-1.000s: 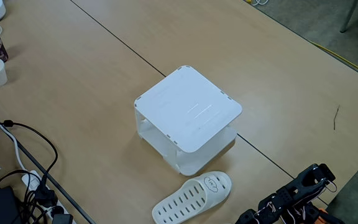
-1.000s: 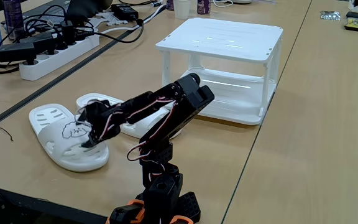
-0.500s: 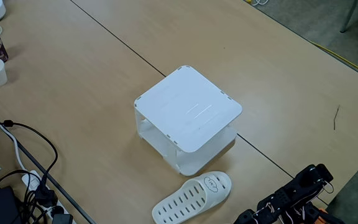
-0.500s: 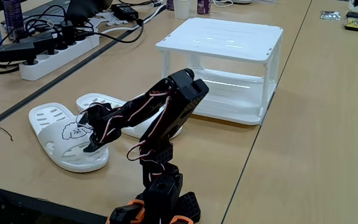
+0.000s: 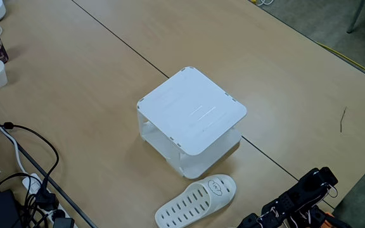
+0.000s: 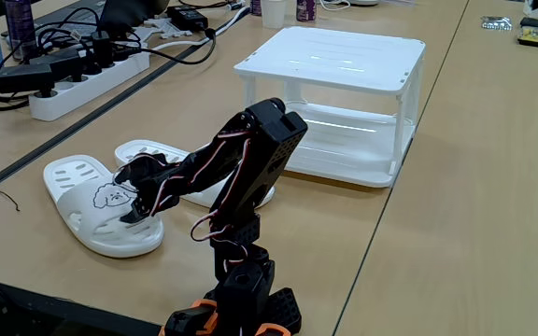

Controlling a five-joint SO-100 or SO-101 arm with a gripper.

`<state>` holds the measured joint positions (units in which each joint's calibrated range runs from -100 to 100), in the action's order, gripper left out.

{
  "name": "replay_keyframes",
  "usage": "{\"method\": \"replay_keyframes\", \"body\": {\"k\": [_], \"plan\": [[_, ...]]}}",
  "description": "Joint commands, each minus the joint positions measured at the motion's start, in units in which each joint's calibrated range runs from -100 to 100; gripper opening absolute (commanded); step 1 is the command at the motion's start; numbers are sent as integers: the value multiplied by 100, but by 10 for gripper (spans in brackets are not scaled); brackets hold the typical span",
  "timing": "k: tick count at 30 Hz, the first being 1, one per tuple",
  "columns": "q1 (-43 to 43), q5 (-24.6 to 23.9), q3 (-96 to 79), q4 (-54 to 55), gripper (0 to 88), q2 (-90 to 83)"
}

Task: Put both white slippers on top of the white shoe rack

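I see white slippers (image 6: pixel 101 207) with black face mark, white shoe rack (image 5: pixel 192 112), my black arm (image 6: pixel 241 168).

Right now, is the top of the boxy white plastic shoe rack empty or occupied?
Empty: the boxy white plastic shoe rack has a bare top panel in both fixed views.

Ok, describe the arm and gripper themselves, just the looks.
In a fixed view the arm is built of black boxy segments, with thin red, white and dark wires looped along the outside. Its base is black with orange parts. The gripper is black too. No markings can be made out.
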<state>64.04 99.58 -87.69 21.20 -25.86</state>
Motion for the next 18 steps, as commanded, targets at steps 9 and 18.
{"method": "replay_keyframes", "body": {"k": [9, 18], "plan": [[-80, 42, 249, 115, 8, -69], [-681, 42, 1493, -24, 8, -894]]}}
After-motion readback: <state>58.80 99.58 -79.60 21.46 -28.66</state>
